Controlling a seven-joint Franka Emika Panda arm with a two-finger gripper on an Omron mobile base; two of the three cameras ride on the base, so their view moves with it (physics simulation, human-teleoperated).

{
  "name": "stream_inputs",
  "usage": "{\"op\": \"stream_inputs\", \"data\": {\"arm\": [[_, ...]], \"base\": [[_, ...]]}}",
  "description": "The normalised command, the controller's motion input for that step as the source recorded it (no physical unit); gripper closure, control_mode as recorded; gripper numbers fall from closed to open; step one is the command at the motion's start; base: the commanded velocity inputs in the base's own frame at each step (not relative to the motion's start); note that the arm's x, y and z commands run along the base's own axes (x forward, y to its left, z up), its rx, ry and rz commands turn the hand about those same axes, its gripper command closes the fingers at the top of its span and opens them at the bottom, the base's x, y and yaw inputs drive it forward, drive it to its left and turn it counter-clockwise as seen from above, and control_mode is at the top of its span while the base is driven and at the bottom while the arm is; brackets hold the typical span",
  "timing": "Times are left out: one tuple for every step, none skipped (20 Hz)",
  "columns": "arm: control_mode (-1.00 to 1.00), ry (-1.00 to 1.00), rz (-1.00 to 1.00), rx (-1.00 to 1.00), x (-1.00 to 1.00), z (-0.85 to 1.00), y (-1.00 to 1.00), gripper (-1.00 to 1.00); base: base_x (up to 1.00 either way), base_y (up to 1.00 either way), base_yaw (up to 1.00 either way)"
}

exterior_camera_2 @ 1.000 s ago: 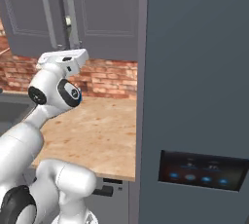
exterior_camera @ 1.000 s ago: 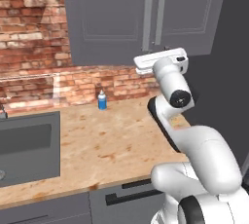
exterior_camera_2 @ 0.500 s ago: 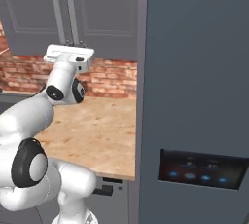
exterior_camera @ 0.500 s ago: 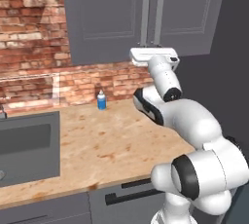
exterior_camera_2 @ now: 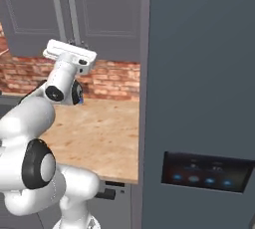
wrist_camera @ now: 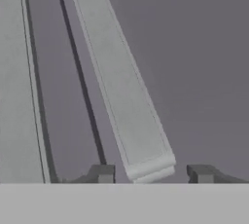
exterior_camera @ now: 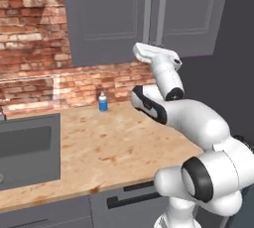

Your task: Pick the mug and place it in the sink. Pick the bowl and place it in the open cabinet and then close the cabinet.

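Two dark fingertips of the gripper (wrist_camera: 151, 173), narrower than a second ago, bracket the long grey bar handle (wrist_camera: 124, 91) at frame centre. Both panelled doors of the dark grey cabinet (exterior_camera: 114, 14) look shut, suggesting the final step.

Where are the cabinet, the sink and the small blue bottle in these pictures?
cabinet (exterior_camera: 109, 19): left base view, left door panel.
sink (exterior_camera: 30, 147): left base view, dark basin wall.
blue bottle (exterior_camera: 102, 103): left base view, its body.

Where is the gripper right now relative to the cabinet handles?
The gripper is up at the cabinet, its fingers straddling the lower end of the right door's bar handle, above the counter's right end.
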Motion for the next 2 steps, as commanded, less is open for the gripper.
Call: {"op": "stream_inputs", "data": {"arm": [[-1.00, 0.01, 0.10, 0.18, 1.00, -0.41, 0.61, -1.00], [-1.00, 0.00, 0.09, 0.12, 1.00, -0.36, 0.66, -1.00]], "base": [[0.00, 0.00, 0.00], [0.00, 0.00, 0.00]]}}
